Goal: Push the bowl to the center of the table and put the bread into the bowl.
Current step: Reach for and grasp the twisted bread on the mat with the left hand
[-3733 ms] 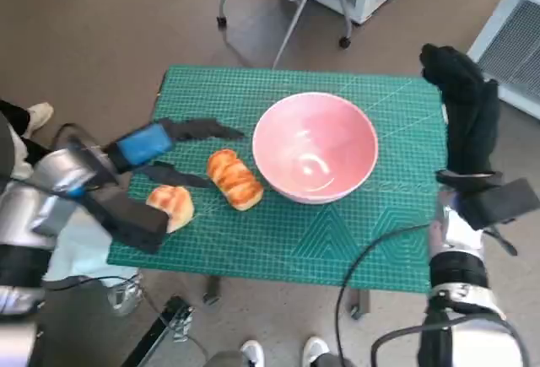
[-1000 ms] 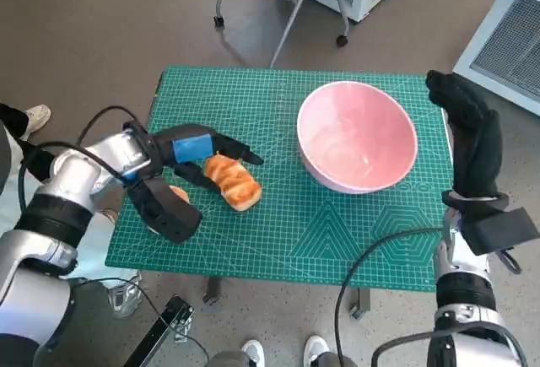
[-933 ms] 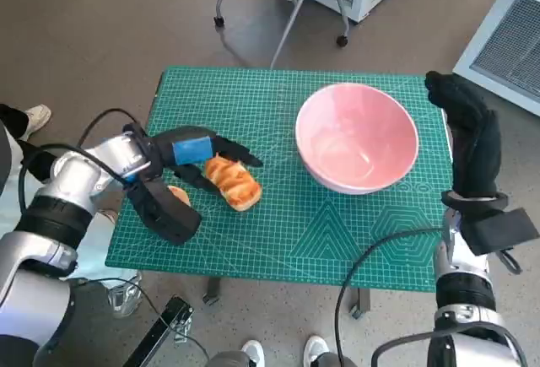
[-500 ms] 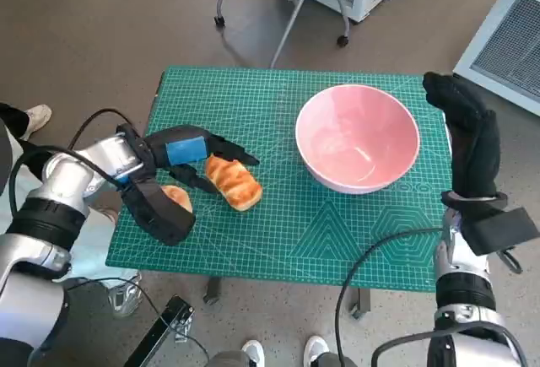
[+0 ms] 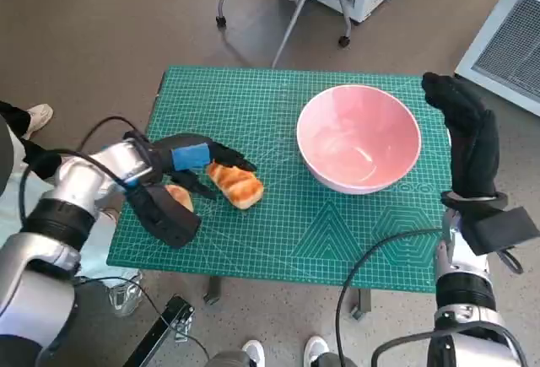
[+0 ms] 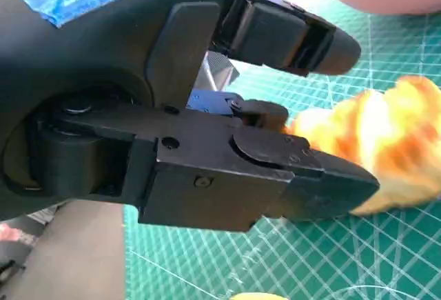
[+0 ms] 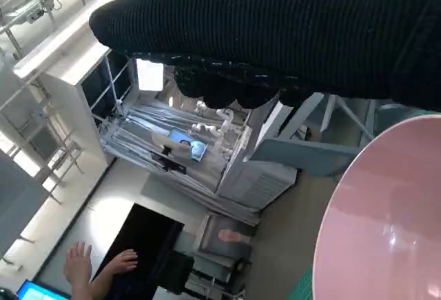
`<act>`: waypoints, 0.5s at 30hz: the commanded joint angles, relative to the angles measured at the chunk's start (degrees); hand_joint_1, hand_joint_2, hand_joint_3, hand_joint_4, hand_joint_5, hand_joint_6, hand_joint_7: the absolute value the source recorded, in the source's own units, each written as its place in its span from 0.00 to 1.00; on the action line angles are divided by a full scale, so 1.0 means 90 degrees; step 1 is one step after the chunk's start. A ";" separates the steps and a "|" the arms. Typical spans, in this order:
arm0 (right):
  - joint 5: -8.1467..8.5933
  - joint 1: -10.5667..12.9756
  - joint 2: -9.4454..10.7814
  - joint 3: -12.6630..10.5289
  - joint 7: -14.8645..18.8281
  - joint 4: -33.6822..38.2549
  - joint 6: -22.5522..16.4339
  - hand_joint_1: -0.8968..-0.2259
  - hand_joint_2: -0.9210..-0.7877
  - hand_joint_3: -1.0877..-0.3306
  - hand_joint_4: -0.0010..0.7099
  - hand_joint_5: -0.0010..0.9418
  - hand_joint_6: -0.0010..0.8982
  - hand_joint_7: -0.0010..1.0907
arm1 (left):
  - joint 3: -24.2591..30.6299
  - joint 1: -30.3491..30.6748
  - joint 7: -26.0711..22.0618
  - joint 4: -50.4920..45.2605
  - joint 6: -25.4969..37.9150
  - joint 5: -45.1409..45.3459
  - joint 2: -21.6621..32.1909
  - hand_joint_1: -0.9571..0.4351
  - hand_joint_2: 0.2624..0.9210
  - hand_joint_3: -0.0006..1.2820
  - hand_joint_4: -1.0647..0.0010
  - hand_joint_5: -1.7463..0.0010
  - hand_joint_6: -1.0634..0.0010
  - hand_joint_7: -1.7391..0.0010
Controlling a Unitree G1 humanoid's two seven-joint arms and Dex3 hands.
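Since the earliest frame, the pink bowl [image 5: 359,148] has moved from near the middle of the green bench [image 5: 287,240] toward its right side, and the left robot hand [image 5: 181,164] has come down a little, already beside the bread at the start. Over the last second the bowl has hardly shifted.

The bowl now sits on the right half of the bench, upright and empty. The right robot hand [image 5: 466,143], in its black glove, is raised just beside the bowl's right rim, fingers extended and holding nothing; whether it touches the rim cannot be told.

The bread roll [image 5: 235,185], golden and oblong, lies on the left half of the bench, well apart from the bowl. Its long axis runs diagonally, from the far left toward the near right. The left robot hand reaches it from the left, fingers spread either side of the roll's left end. In the left wrist view the bread [image 6: 375,145] sits just beyond the black fingertips [image 6: 324,186], with the fingers still apart rather than clamped, so the hand looks poised, not yet gripping. A second, smaller bread piece [image 5: 178,196] lies near the left edge, partly under the left arm.

The left hand is clearly the nearer one to the bread; the bowl lies to its right.
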 commanded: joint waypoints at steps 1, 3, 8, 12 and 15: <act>0.0043 0.0178 0.0038 0.0014 0.0051 0.0007 0.0077 0.50 0.00 0.30 0.50 0.01 0.07 0.64 | -0.0289 -0.0206 0.0020 0.0366 0.0152 0.0253 -0.0226 0.57 0.84 0.00 0.52 1.00 0.39 0.95; 0.0064 0.0190 0.0048 0.0013 0.0073 -0.0002 0.0078 0.49 0.00 0.30 0.50 0.01 0.07 0.64 | -0.0396 -0.0272 0.0069 0.0544 0.0256 0.0337 -0.0350 0.56 0.83 0.00 0.52 1.00 0.38 0.95; 0.0055 0.0229 0.0071 0.0038 0.0064 -0.0038 0.0045 0.48 0.00 0.30 0.50 0.01 0.07 0.64 | -0.0617 -0.0419 0.0119 0.0936 0.0469 0.0435 -0.0632 0.56 0.83 0.00 0.52 1.00 0.38 0.95; 0.0000 0.0272 0.0073 0.0065 0.0013 -0.0078 0.0004 0.48 0.00 0.30 0.50 0.01 0.07 0.64 | -0.0846 -0.0538 0.0196 0.1264 0.0677 0.0550 -0.0894 0.56 0.83 0.00 0.51 1.00 0.38 0.95; -0.0021 0.0300 0.0068 0.0075 -0.0006 -0.0117 -0.0013 0.48 0.00 0.30 0.50 0.01 0.06 0.64 | -0.1047 -0.0606 0.0348 0.1471 0.0823 0.0655 -0.1061 0.57 0.84 0.00 0.49 0.99 0.37 0.95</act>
